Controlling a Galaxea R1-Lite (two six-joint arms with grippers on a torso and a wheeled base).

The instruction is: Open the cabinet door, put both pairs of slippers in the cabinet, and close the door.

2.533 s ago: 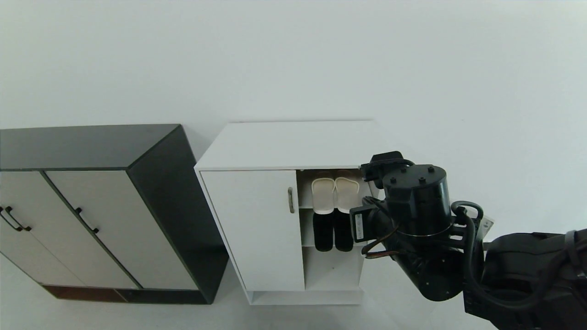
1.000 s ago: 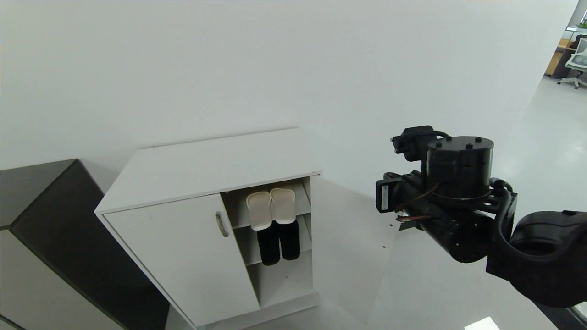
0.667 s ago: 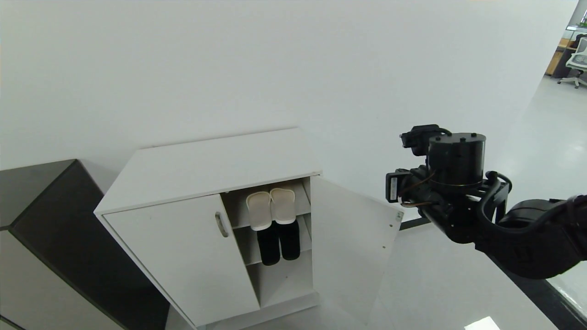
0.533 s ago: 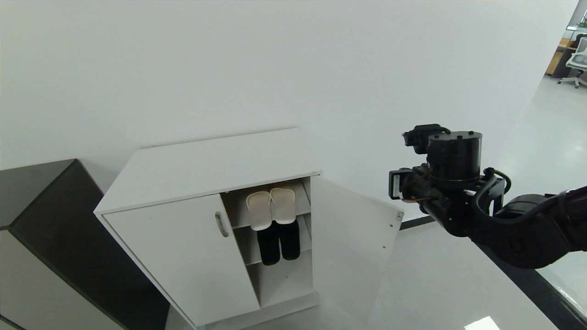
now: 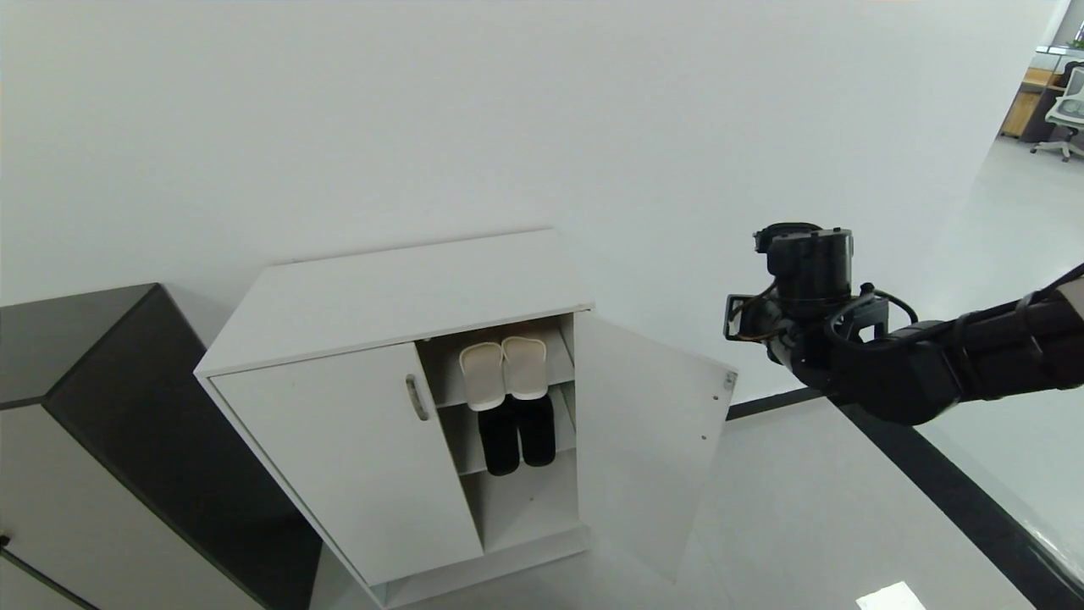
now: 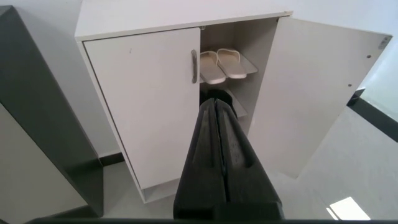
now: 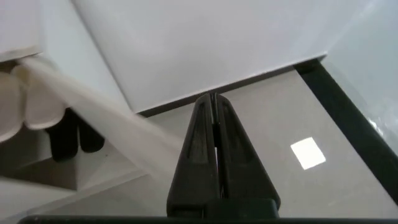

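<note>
Cabinet [image 5: 398, 288], white and boxy with two doors, stands on a pale grey floor [image 5: 804, 508] with its back against a white wall [image 5: 508, 110]. Its left door [image 5: 339, 457] is shut and carries a short metal handle [image 5: 417, 398] near its inner edge. Its right door [image 5: 652, 457] is swung wide open, and small holes show on its inner face. Two shelves divide the open half into three compartments.

Cream slippers [image 5: 504, 368] lie side by side on the upper shelf, their ends hanging over its front edge. Black slippers [image 5: 517, 436] lie side by side on the middle shelf, directly below the cream pair and also reaching its front edge.

A dark cabinet [image 5: 169, 440] with pale doors stands just beside the white one, on its left. A black strip [image 5: 931, 474] runs across the floor to the right.

The right arm [image 5: 915, 364] stretches in from the right, its wrist near the top free corner of the open door. The right gripper [image 7: 213, 96] has its fingers pressed together with nothing between them, over the floor beside the door. The left gripper [image 6: 216, 102] is likewise fully closed and empty, held in front of the cabinet and pointing at its open half, apart from it.
</note>
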